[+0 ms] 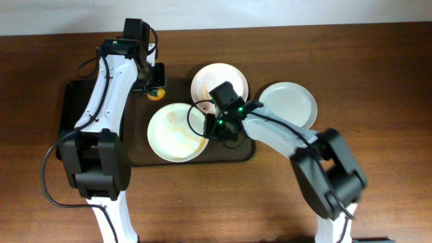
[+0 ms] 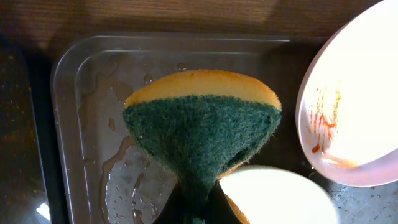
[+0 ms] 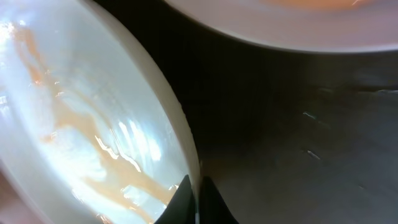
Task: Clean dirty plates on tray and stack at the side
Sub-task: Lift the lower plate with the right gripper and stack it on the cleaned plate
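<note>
**Smeared near plate pinched at the rim, on the brown tray**

Three round, white, shallow plates in view. On the tray [image 1: 233,154], toward the robot: near plate [image 1: 172,131], streaked inside with thin orange sauce, glossy and wet in the right wrist view. Behind it, at the tray's far right: far plate [image 1: 217,79], likewise marked with orange-red smears. Off the tray, on the table [image 1: 378,81] just beside the tray's right edge: side plate [image 1: 290,104], plain white.

Right gripper [image 3: 195,190]: closed narrow on the near plate's right rim, one finger on each side of the edge. Cannot tell whether that rim is lifted or lying flat.

Left gripper [image 1: 156,88]: clamped on a sponge [image 2: 202,124], green scouring face over a yellow back, above the tray's far left corner and apart from both plates there.

Raised rim all round the tray; droplets and water trails on its floor at that corner. Only a narrow strip of dark floor between near and far plates. Wood tabletop showing right of the side plate and in front of the tray.

Left of the tray, just beside it: a smaller black tray [image 1: 67,108], partly under the left arm. Between near plate and side plate: the right arm, crossing the tray's right edge.
</note>
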`<control>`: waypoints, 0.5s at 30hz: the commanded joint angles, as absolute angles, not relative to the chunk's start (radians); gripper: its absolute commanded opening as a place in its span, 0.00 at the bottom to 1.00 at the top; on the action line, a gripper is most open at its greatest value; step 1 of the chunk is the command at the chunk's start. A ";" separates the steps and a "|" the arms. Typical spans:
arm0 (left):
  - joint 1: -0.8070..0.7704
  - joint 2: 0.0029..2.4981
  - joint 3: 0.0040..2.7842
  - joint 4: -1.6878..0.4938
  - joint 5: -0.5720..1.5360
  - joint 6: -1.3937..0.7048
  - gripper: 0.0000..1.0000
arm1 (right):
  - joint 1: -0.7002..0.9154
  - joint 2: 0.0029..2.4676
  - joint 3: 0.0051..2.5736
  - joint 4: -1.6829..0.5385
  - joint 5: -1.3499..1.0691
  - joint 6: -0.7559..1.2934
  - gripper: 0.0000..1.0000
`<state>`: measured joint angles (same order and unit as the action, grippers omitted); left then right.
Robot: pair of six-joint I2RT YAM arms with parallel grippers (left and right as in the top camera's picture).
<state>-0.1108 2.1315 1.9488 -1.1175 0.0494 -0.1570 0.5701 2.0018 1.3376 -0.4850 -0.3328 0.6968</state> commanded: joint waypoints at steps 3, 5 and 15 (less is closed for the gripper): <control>-0.107 2.132 1.962 -1.115 0.036 -0.141 0.01 | 0.601 1.757 1.341 -0.611 -0.004 0.596 0.04; -0.107 2.132 1.962 -1.115 0.033 -0.141 0.01 | 0.639 1.686 1.341 -0.670 0.147 0.572 0.04; -0.107 2.132 1.951 -1.115 0.030 -0.141 0.01 | 0.721 1.656 1.528 -1.040 0.567 0.530 0.04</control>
<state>-0.1108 2.1315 1.9488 -1.1160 0.0399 -0.1566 0.7155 1.6711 1.4464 -0.9958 0.4286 0.5362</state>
